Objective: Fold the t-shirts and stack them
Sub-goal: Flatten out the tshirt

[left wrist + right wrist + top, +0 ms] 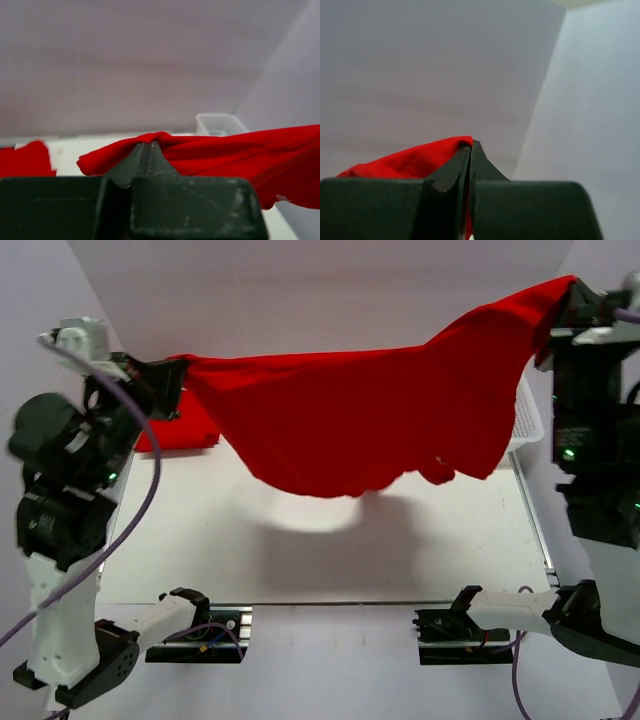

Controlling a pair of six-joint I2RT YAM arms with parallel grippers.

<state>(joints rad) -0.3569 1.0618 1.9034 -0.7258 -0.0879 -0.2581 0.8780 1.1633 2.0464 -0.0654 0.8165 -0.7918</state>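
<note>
One t-shirt hangs spread in mid-air over the table, with left gripper and right gripper each clamped shut on an upper edge. We judge the second shirt, far-left, already folded. This one: fold and stack pending.

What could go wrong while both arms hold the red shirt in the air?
The left gripper and right gripper each pinch only a small edge of the t-shirt, so it may slip. The right end sits higher, so the cloth hangs uneven and could snag the basket or land wrinkled.
</note>
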